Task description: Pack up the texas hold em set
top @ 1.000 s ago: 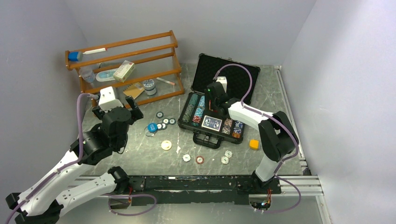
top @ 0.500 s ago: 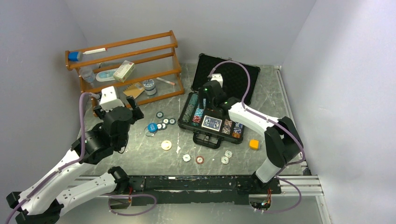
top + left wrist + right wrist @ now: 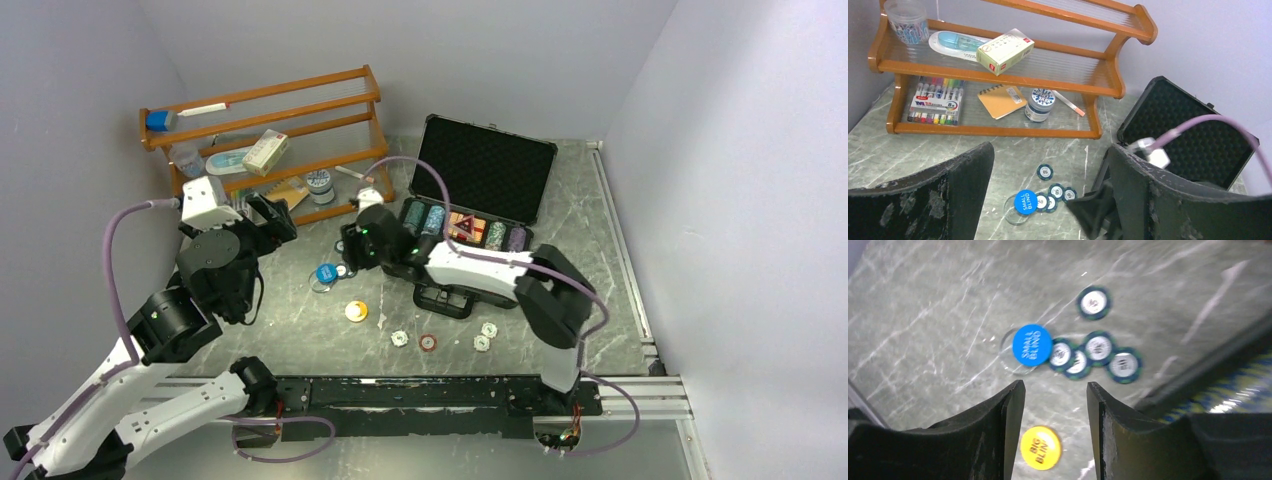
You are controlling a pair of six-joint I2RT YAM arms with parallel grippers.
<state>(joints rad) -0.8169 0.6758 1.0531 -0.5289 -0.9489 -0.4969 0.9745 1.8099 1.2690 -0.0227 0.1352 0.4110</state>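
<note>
The case [image 3: 485,165] lies open at the far right of the table [image 3: 310,345], lid up against the wall side; rows of chips [image 3: 497,234] fill its far slots, and the right arm crosses over its near part. The right gripper [image 3: 1055,387] hangs left of the case, pointing down at the table; its fingers [image 3: 998,425] stand a narrow way apart with nothing between them. Seen through that gap is the yellow button [image 3: 1040,447]; beyond the tips lie the blue button [image 3: 1032,345] and five dark chips [image 3: 1099,347], four of them overlapping beside the blue one, one a little apart. Four more chips [image 3: 428,343] lie scattered nearer the arm bases. The left gripper [image 3: 1050,152] is held above the table's left side, in front of the rack [image 3: 998,75], jaws spread wide and empty; its camera looks over the blue button toward the rack.
</note>
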